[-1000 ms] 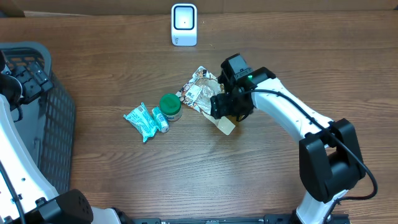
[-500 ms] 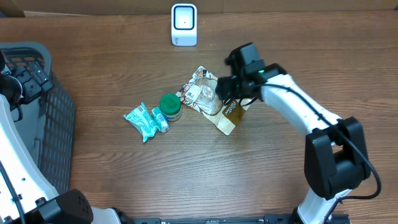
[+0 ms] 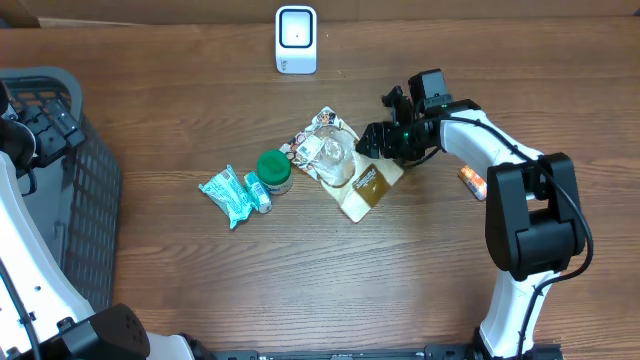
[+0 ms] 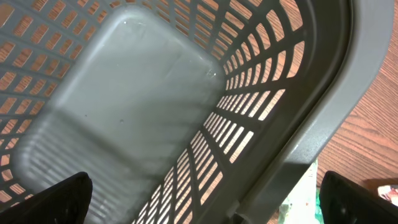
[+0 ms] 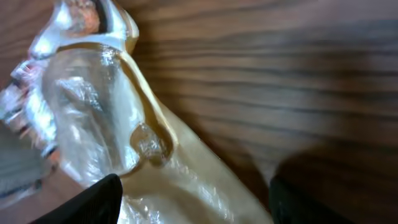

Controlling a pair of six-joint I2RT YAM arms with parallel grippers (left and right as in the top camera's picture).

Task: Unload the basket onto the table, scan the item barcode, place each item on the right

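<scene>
My right gripper (image 3: 380, 142) hovers low at the right edge of the snack bag (image 3: 340, 165). The bag lies flat on the table (image 3: 300, 290), about mid-table. The scanner (image 3: 296, 40) stands well apart from it, up at the far edge.

Through the right wrist camera I see my two fingers (image 5: 93, 199) spread wide with the clear film running under and between them. Nothing is pinched, so that hand is released and the bag is loose on the wood. My left gripper (image 4: 208, 198) hangs over the basket (image 4: 311, 124), also spread wide and holding nothing.

I judge this bag to be light and floppy. It is thin, glossy film with a puffed, see-through middle and a flat brownish end nearest me. It will likely crinkle and slide rather than sit firm, and a hard squeeze on the puffed part could crush whatever is inside or let the film slip out.

The better hold, I think, is the flat sealed edge on that brownish end. I'd put one finger under the lip and one on top, and close gently. The bag will probably droop once lifted, so the printed face may fold away from the scanner. I can't make out a barcode from here, so I can't say which side has to face it.

The green-lidded jar (image 3: 273, 170) sits just beside the bag's left end, with the teal packets (image 3: 230, 193) beyond it. I want to lift straight up on my side and not drag the bag into them.
</scene>
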